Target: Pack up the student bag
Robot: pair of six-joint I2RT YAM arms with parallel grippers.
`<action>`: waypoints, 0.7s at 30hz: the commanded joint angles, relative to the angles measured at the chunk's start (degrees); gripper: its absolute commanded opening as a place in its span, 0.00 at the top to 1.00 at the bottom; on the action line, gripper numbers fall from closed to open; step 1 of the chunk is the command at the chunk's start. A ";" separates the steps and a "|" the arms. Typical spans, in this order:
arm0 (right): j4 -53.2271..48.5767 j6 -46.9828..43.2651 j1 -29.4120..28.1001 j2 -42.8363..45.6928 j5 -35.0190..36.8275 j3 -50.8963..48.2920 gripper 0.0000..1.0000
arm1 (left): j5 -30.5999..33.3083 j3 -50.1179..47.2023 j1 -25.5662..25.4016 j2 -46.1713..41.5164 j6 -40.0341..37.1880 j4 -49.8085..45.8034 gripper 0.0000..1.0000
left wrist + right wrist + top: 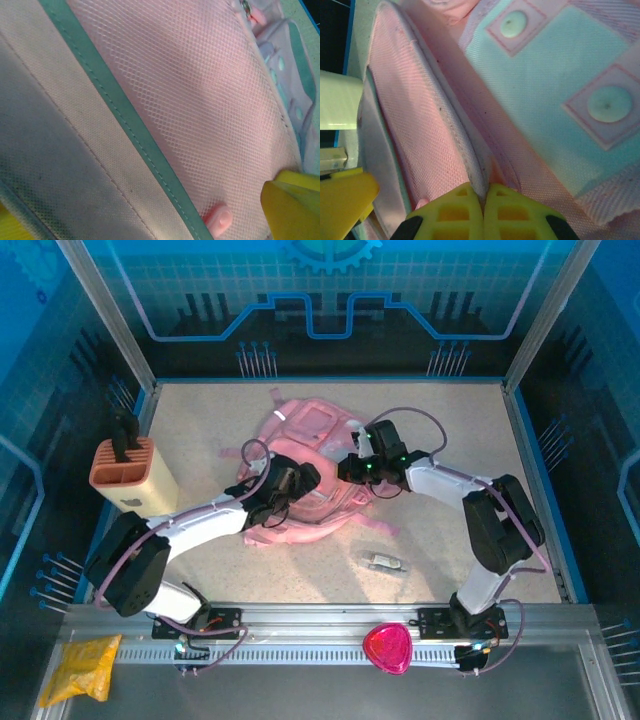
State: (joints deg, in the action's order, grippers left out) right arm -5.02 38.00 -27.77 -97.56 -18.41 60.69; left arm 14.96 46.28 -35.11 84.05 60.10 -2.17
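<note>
From above, your backpack (pixel 305 425) lies flat in the middle of the table (pixel 450 440), with both arms reaching in over its near half. Your left gripper (pixel 300 480) sits on the bag's left side. Your right gripper (pixel 358 468) is at its right edge, and the two are close together. On the table's left edge you have a tan holder (pixel 125 475) with dark things standing in it. A small silver item (pixel 385 562) lies on the table just in front of the bag. A yellow pouch (pixel 80 665) and a round pink object (pixel 387 648) rest on the near ledge by the arm bases.

From your left wrist, the camera is pressed close to pink mesh and a pale fabric band edged in teal. One yellow finger (pixel 292 205) shows at the lower right and a sliver of yellow shows at the lower left. That hand is spread wide and grips nothing.

From your right wrist, the two yellow fingers (pixel 455 217) are pressed together. A raised pink seam of the bag is pinched between them, beside a teal panel with round studs (pixel 560 75).
</note>
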 commanded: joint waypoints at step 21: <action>11.27 12.61 -3.34 4.31 1.94 -3.06 1.00 | 14.86 7.86 -14.22 -7.56 4.53 -22.70 0.01</action>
State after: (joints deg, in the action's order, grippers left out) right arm 1.28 49.19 -29.85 -95.96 -14.28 57.71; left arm 25.69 52.90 -47.46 75.99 60.45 -20.53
